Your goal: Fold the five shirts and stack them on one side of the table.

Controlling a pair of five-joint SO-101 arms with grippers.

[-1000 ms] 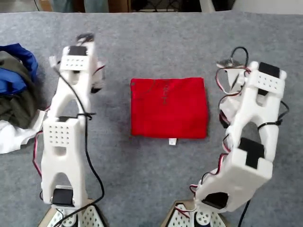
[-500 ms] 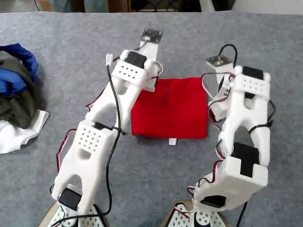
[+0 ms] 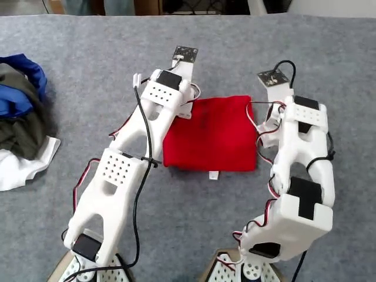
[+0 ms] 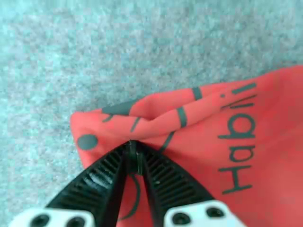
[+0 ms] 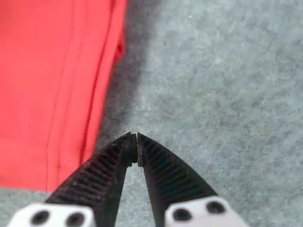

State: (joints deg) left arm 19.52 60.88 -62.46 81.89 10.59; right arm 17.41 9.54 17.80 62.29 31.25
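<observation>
Blue, olive and white shirts [image 3: 20, 111] are heaped unfolded at the table's [image 3: 329, 53] left edge. The left gripper [image 4: 132, 150] is shut, pressing on the far-left corner of the folded red shirt [image 3: 214, 138], mid-table. The right gripper [image 5: 134, 142] is closed on nothing, just beside the right edge. Straightening it seems in hand; it is not being carried aside yet.

Open grey surface [image 3: 235, 53] lies beyond the red shirt [image 3: 217, 138]; the left arm [image 3: 117, 176] and right arm [image 3: 302, 176] flank it closely, and a clothes pile [image 3: 20, 111] crowds the left edge.
</observation>
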